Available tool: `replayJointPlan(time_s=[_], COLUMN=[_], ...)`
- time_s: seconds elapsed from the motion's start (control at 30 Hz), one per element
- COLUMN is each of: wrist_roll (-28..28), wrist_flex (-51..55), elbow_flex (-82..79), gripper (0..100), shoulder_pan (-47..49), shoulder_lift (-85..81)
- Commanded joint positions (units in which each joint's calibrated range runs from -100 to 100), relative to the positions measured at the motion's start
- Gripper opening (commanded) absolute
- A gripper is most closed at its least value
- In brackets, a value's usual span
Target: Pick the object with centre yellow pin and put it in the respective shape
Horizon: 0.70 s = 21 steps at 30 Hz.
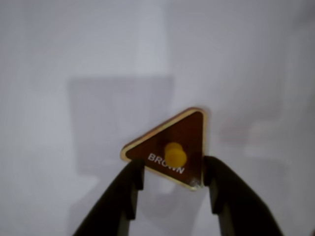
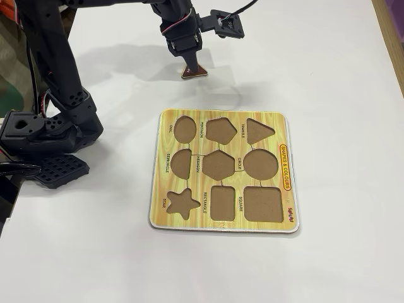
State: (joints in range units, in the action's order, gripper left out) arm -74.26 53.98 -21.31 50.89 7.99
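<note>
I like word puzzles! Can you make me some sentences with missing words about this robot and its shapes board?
1. The word printed on the triangle piece is ____.
2. The knob in its middle is coloured ____.
3. The gripper has its jaws on both sides of the ____ piece.
4. On the puzzle board, every shape recess is ____.

Missing words: BROWN, yellow, triangle, empty

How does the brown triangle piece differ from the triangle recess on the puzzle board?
The brown triangle piece sits between the fingers of the gripper and carries a yellow knob; the triangle recess lies flat in the puzzle board, empty. In the fixed view, the piece is off the board, beyond its far edge; the recess is in the board's top right corner. Both are brown, round-cornered triangles.
</note>
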Motion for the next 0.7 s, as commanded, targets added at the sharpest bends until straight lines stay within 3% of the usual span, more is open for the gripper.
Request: replayJointPlan(time_s=[0.0,0.67], wrist_roll=[0.3,0.3], wrist_flex=[-0.4,-4.5], elbow_flex=[1.6,2.2], gripper=[14,14], shoulder_pan=[1.1,0.7], shoulder_lift=[-3.3,0.2])
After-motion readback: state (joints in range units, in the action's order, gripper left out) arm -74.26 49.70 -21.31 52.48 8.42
